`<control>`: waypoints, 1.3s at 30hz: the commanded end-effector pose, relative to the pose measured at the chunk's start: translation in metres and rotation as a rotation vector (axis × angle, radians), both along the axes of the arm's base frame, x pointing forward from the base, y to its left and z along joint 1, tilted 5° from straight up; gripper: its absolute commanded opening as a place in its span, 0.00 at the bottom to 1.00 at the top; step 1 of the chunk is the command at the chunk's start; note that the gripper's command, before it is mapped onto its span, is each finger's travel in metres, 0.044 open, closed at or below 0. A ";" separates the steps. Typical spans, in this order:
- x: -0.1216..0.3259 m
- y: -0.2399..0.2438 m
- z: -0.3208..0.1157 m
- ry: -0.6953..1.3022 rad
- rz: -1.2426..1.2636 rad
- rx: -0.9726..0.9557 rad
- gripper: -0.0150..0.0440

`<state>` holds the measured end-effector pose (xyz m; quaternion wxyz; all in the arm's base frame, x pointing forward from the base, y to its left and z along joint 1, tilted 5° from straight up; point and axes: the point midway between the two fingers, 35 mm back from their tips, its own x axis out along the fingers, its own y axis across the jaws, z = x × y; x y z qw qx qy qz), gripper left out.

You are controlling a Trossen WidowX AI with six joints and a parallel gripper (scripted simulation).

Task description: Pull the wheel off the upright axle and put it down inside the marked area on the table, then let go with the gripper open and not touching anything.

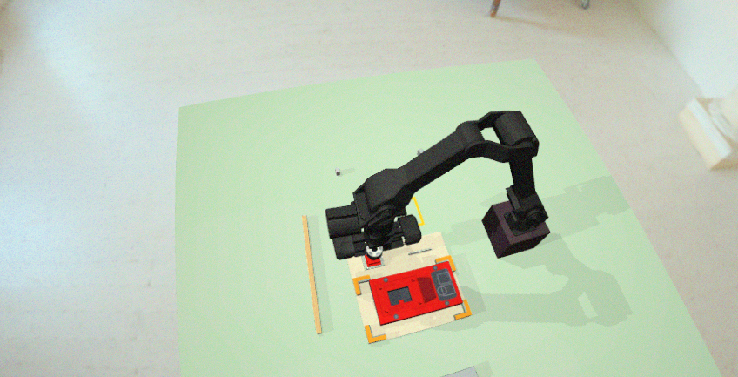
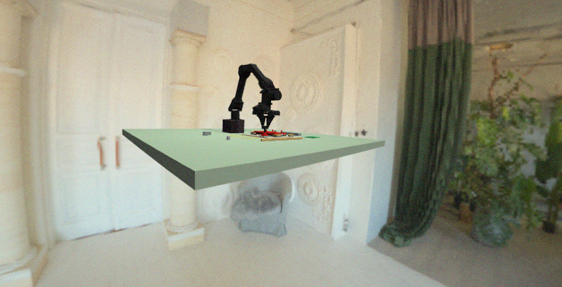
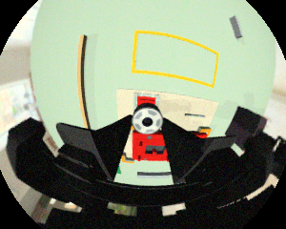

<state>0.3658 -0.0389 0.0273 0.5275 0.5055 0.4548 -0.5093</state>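
Observation:
The wheel (image 1: 373, 252) (image 3: 148, 115), with a pale spoked face and a black tyre, is between the fingertips of my gripper (image 2: 264, 128) (image 3: 147, 119), which is shut on it. It is over the small red base (image 1: 372, 261) (image 3: 146, 99) on the cream board. The upright axle cannot be made out, and whether the wheel is still around it cannot be told. The marked area is a yellow outline (image 1: 419, 211) (image 3: 134, 52) on the table, beyond the board in the wrist view. In the top view the arm hides most of it.
A red panel (image 1: 383, 313) (image 3: 139, 154) with grey fittings lies on the cream board (image 1: 429, 241) between orange corner brackets. A long wooden strip (image 1: 311, 274) (image 3: 81, 72) lies beside the board. Small grey blocks (image 1: 338, 171) (image 3: 235, 27) lie on the table farther off.

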 end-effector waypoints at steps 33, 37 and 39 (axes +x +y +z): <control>-0.002 0.001 0.013 -0.004 0.000 -0.003 0.25; -0.002 0.001 0.019 -0.004 0.000 -0.003 0.25; -0.002 0.002 0.027 -0.004 0.000 -0.003 0.25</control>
